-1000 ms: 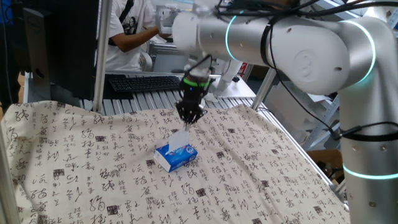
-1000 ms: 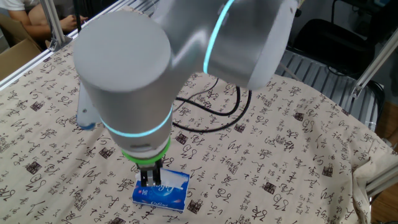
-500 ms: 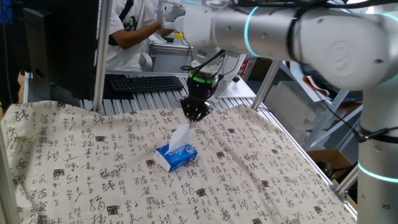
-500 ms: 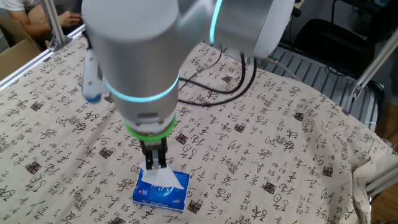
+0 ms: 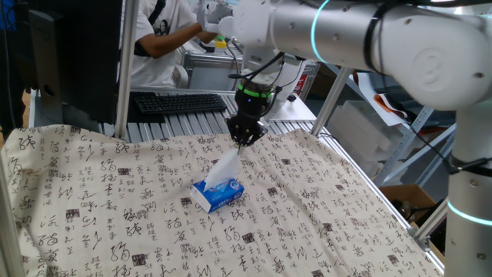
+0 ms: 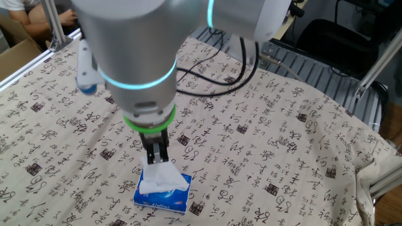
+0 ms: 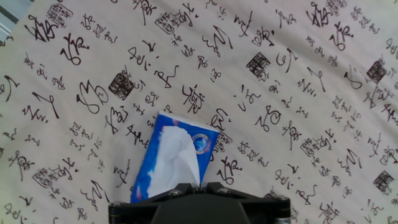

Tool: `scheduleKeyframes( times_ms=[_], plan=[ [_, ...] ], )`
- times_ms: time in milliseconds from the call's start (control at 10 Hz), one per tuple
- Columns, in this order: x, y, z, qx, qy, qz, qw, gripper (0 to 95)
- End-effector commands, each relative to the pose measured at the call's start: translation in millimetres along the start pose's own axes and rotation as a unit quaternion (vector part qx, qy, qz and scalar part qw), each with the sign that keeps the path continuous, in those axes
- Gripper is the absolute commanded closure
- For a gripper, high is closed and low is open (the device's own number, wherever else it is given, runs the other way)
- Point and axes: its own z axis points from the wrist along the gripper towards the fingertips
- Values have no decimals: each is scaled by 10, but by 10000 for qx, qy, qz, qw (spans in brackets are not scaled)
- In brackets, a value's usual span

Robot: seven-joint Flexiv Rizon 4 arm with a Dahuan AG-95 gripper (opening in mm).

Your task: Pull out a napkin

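Calligraphy-print tablecloth, one tissue pack, one napkin pinched in gripper.

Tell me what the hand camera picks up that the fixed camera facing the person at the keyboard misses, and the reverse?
Only the hand view looks straight down onto the blue tissue pack's top and printed label. Only that fixed view shows the robot arm, the person, the keyboard, and the gripper lifted well above the pack. Both show the white napkin stretched from pack to gripper, on the calligraphy tablecloth.

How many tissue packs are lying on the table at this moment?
1. The blue tissue pack lies on the patterned cloth, below the gripper, which pinches a napkin rising from it.
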Motion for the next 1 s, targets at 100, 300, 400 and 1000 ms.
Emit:
scheduleKeyframes(
  times_ms=[100,300,400,1000],
  plan=[
    [-18,-3,-13,31,12,-52,10000,950],
    [-55,10,-44,36,40,-72,10000,950],
    [-78,18,-63,29,32,-87,10000,950],
    [-343,74,-237,-338,92,-358,9987,950]
  ],
)
